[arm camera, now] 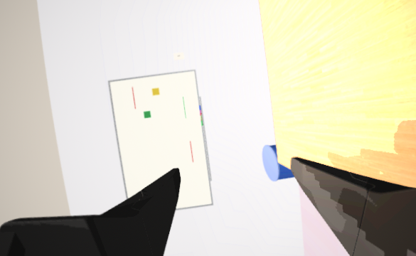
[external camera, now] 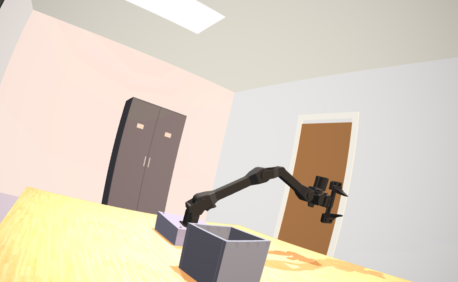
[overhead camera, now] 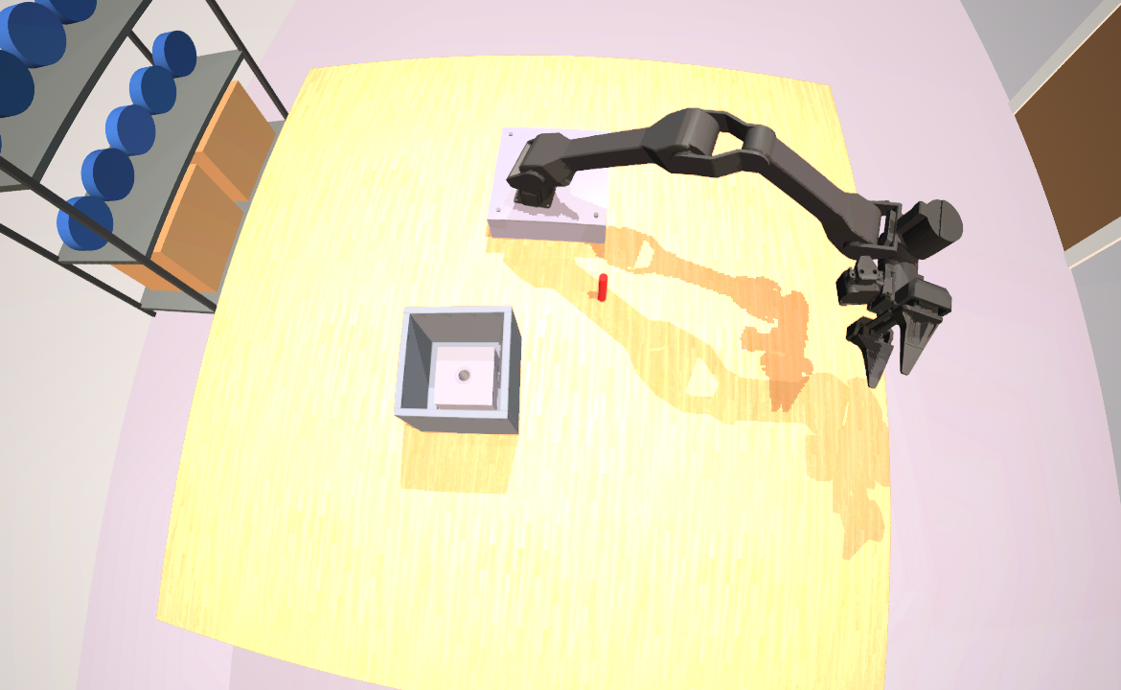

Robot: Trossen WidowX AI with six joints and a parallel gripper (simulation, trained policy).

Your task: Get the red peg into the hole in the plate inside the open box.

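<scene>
From above, a small red peg [overhead camera: 602,287] stood or lay on the pale yellow wooden table [overhead camera: 307,532] [external camera: 69,238] [arm camera: 328,78]; its exact pose was hard to tell. It was outside the open grey box [overhead camera: 514,369] [external camera: 202,252], between that box and the arm's light base block [overhead camera: 547,230] [external camera: 167,229], touching neither. The square box had tall walls, and at its bottom a pale plate [overhead camera: 466,396] showed a small round hole [overhead camera: 463,375] with no peg in it. The black arm [overhead camera: 607,149] [external camera: 234,185] reached away from its base, over the side of the table, well apart from both peg and box. Its gripper [overhead camera: 888,379] [external camera: 345,205] [arm camera: 235,168] was up in the air, the jaws wide apart, with nothing between them. The wrist view looked past the two dark fingers towards a wall with a framed whiteboard [arm camera: 158,142], marked with a yellow square, a green square and thin coloured lines. A blue cylinder [arm camera: 272,163] showed just past the table's edge
</scene>
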